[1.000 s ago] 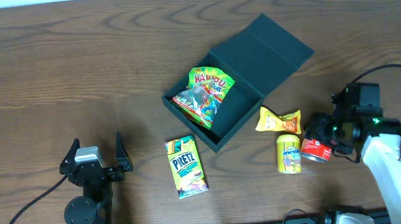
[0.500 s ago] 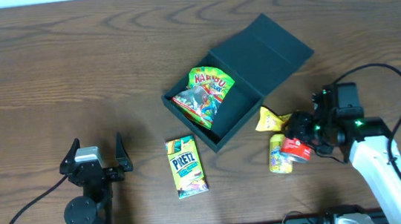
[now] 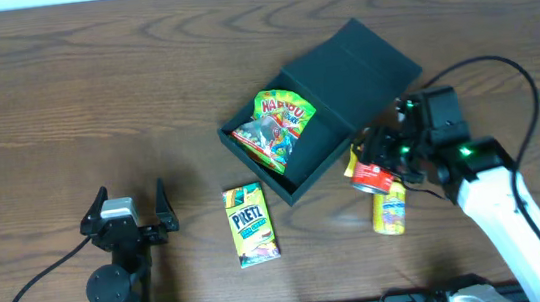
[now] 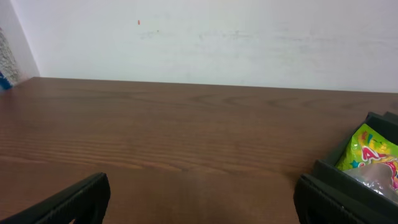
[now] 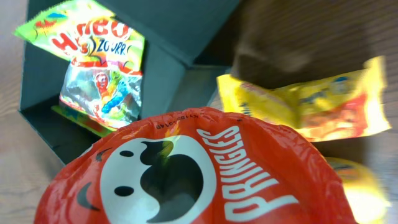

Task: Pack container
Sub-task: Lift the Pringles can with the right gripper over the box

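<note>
While left hand (image 3: 127,199) idles: fingers spread wide, nothing in it, well apart from all items
Pretz box (image 3: 250,224): flat on desk (image 3: 43,94), near container's front corner, not packed
container (image 3: 353,65): mid desk, lid flipped open to back right
Haribo bag (image 3: 275,125): inside container, the only item in
yellow packet (image 5: 323,109): on desk just beside container's right wall, not packed
right hand (image 3: 384,159): clenched on red Pringles can (image 3: 373,176), over yellow packet, near container, not yet above opening
yellow tube (image 3: 390,211): lying on desk, not packed
progress: judged one in, one in hand, three left, then lid
</note>
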{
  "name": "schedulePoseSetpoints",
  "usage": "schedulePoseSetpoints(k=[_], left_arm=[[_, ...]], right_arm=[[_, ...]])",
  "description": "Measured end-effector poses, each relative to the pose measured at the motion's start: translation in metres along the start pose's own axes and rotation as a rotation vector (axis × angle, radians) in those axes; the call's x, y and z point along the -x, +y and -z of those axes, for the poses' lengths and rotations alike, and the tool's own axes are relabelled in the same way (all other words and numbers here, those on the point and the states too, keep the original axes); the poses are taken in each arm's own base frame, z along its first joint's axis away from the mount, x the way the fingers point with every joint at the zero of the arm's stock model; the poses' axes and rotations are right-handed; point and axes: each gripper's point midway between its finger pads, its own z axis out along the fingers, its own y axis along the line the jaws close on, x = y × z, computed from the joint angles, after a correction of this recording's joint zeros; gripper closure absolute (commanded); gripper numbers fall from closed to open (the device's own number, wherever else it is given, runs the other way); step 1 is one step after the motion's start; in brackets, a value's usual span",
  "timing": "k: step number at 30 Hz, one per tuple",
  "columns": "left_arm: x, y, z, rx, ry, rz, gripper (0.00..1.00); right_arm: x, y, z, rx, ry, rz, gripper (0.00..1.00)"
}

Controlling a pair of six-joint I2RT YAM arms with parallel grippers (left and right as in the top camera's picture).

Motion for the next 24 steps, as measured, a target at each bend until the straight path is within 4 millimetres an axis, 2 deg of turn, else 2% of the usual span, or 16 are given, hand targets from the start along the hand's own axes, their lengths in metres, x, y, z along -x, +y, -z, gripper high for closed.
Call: schedulePoseSetpoints(k=[3,10,13,17,21,24], left_arm=[[0.0,0.0,0.0,0.0,0.0,0.0,0.05],[0.0,0.0,0.0,0.0,0.0,0.0,0.05],[0.0,0.0,0.0,0.0,0.0,0.0,0.05],[0.0,0.0,0.0,0.0,0.0,0.0,0.05],[0.0,0.0,0.0,0.0,0.0,0.0,0.05],[0.0,0.0,0.0,0.0,0.0,0.0,0.05]], right_arm=[[-0.002,0.016,-0.01,0.004,0.033,0.018,0.39],[0.005,0.079,-0.021,0.092,0.029,0.102,0.41],[0.005,0.1,-0.027,0.119,0.034,0.1,0.41],[-0.003,0.113,-0.045,0.105,0.079,0.049,0.42],[-0.019,0.11,-0.065,0.049,0.125,-0.04,0.43],[-0.025,0.107,-0.073,0.011,0.13,-0.11,0.45]])
